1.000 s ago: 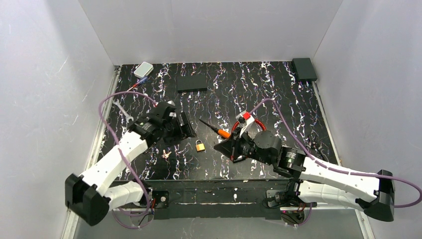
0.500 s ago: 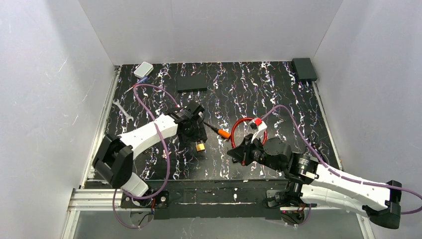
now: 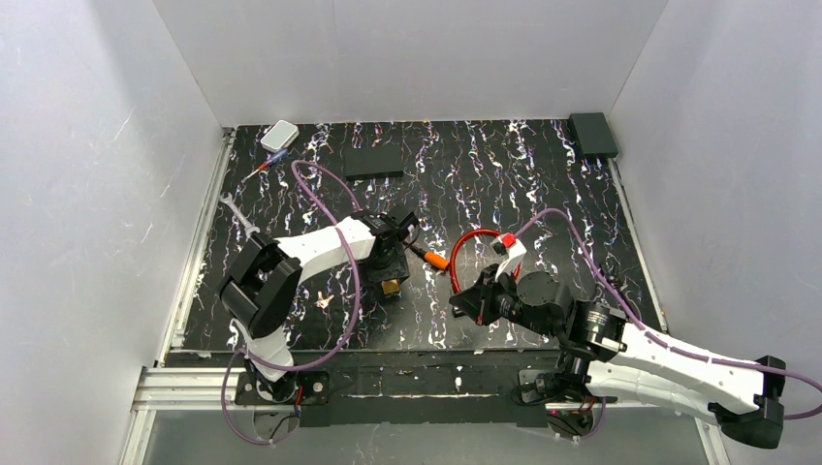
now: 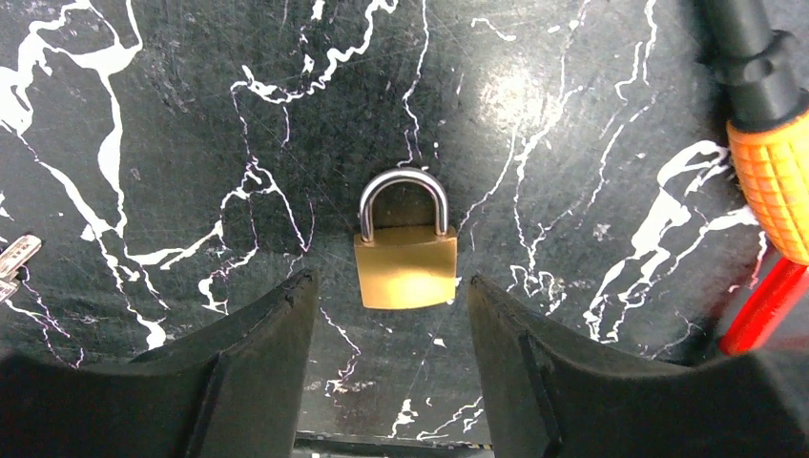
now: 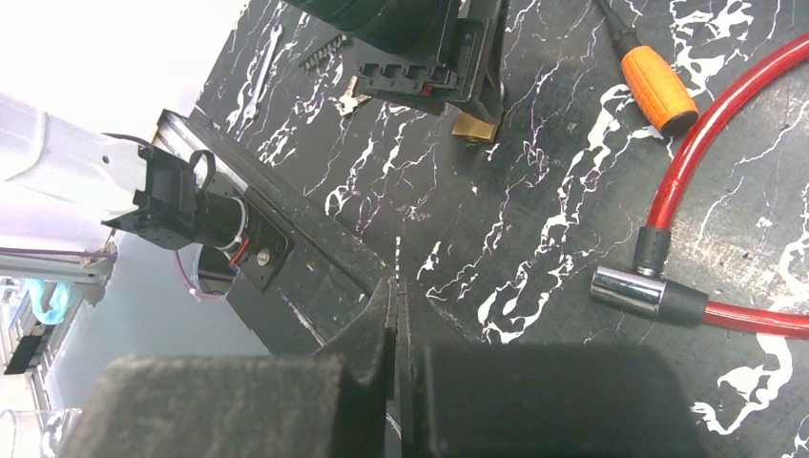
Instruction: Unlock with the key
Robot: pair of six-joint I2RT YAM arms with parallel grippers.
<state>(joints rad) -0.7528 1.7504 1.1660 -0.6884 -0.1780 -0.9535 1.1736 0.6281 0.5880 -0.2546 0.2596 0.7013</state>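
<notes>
A small brass padlock (image 4: pixel 405 267) lies flat on the black marbled table (image 3: pixel 543 194), shackle closed and pointing away from my left gripper (image 4: pixel 386 286). That gripper is open, low over the lock, one fingertip on each side of the lock's lower end without touching it. From above, the left gripper (image 3: pixel 390 274) covers most of the padlock (image 3: pixel 391 288). A small silver key (image 3: pixel 325 300) lies loose on the table left of the lock, at the frame edge in the left wrist view (image 4: pixel 14 260). My right gripper (image 3: pixel 456 302) is shut, a thin key seen edge-on between its fingertips, right of the lock.
An orange-handled tool (image 3: pixel 433 258) with a thin black shaft lies just right of the padlock, next to a red cable lock (image 3: pixel 477 235). A silver wrench (image 3: pixel 237 213) lies at the left edge. A white box (image 3: pixel 279 135) and two black blocks (image 3: pixel 374 161) (image 3: pixel 593 134) sit at the back.
My left arm has swung right and come down over the padlock, its jaws narrowing. The right arm has drawn back slightly toward the near right, still shut.
</notes>
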